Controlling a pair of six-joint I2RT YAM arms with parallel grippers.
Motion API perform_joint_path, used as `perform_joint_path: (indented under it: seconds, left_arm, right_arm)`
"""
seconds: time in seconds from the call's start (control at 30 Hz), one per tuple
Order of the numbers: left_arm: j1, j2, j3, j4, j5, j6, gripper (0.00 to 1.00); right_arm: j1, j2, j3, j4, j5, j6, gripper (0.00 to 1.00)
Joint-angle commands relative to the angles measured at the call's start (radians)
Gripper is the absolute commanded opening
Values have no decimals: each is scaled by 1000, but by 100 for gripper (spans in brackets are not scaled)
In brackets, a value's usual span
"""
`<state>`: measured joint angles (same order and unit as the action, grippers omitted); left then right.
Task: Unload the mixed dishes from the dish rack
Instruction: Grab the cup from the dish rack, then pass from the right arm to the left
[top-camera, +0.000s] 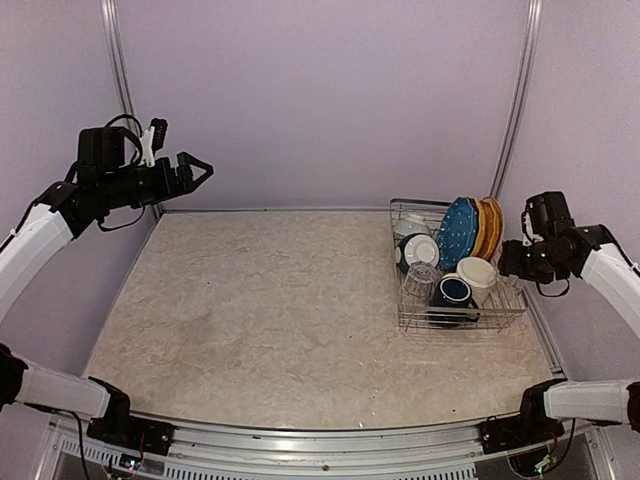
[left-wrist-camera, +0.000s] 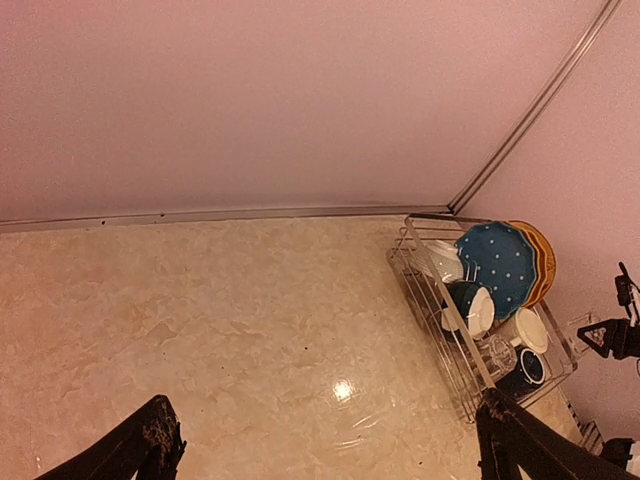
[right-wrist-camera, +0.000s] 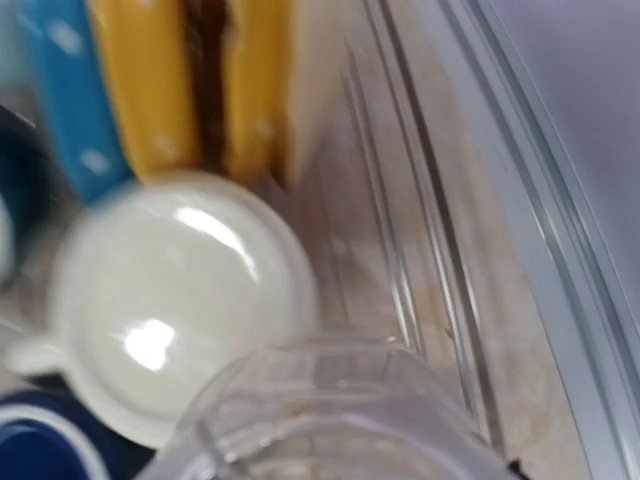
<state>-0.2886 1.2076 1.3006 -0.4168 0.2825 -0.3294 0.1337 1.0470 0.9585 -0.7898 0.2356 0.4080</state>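
The silver wire dish rack (top-camera: 410, 318) stands at the table's right side and holds all the dishes. Blue (top-camera: 458, 232) and orange-yellow (top-camera: 489, 226) plates stand upright at its back. A teal bowl (top-camera: 417, 250), a clear glass tumbler (top-camera: 420, 283), a dark blue mug (top-camera: 455, 293) and a cream mug (top-camera: 477, 271) sit in front. My right gripper (top-camera: 508, 262) hangs at the rack's right edge. Its blurred wrist view shows the cream mug (right-wrist-camera: 170, 300) and clear glass (right-wrist-camera: 330, 410) right at the jaws, with the fingers hidden. My left gripper (top-camera: 197, 170) is open and empty, raised high at the far left.
The rack also shows in the left wrist view (left-wrist-camera: 440, 330), at the right below the wall's corner rail (left-wrist-camera: 530, 110). Lilac walls close in the back and sides. The marbled tabletop (top-camera: 270, 310) stretches left of the rack.
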Motion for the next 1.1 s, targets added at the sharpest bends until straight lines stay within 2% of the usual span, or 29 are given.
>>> perform_joint_path:
  seconds: [0.0,0.13,0.2,0.27,0.33,0.4,0.43,0.5,0.7,0.93,1.07]
  left_arm:
    - [-14,16,36,-31,20,1,99]
    - [-15,33,45,-34,61,-13,99]
    - [-16,44,50,-38,84,-23,99]
    - [-15,52,50,-29,126,-39,99]
    - [-15,66,48,-10,203,-62,99]
    - [-14,82,41,24,308,-95,99]
    - [-13,88,36,49,364,-115,99]
    - [-15,103,22,108,474,-162,99]
    - [-46,161,-42,326,722,-323,99]
    - [-100,202,-78,459,794,-391,95]
    - [-105,219,-95,516,817,-437,92]
  right_arm:
    - [-6,-48,79,22,-61,-23,12]
    - [-6,-92,100,49,-148,-13,0]
    - [-6,-114,100,77,-222,-4,0]
    - [-6,-141,77,156,-378,15,0]
    - [-6,-173,-3,335,-589,93,0]
    - [16,-198,-131,651,-782,252,0]
    - [49,-197,-181,871,-832,335,0]
    - [114,-165,-227,1062,-833,415,0]
    - [343,49,-217,1421,-705,467,0]
    - [508,362,-76,1705,-646,495,0]
    - [565,510,41,1762,-647,501,0]
